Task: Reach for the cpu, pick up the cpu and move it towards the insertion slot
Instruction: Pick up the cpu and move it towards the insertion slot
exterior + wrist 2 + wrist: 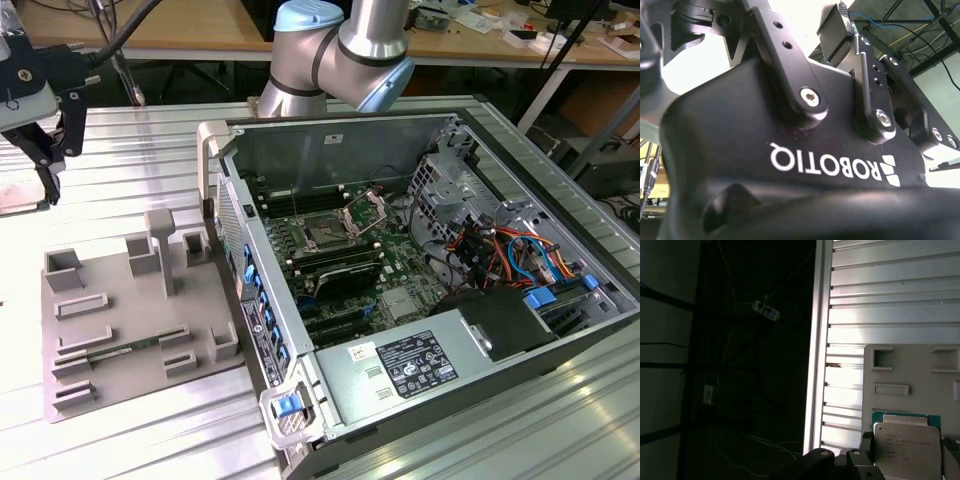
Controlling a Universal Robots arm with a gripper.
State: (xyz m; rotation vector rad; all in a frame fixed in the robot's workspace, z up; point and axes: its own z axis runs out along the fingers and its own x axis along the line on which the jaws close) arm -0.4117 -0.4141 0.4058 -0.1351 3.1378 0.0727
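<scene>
In the first wrist view the cpu, a flat square chip with a pale silvery top and a green rim, is held between my gripper's fingers, above the grey tray. The gripper's dark linkage shows beside it, the fingers gripping it on both sides. In the exterior view my gripper hangs above the table at the far left, beyond the tray's back corner, closed on the cpu between its fingers. The insertion slot is a dark square socket on the green board inside the computer case, and its metal frame is lifted.
The open computer case fills the exterior view's right, with a power supply at its front and cables. A thin green memory stick lies in the tray. The ribbed table's edge drops into dark floor space.
</scene>
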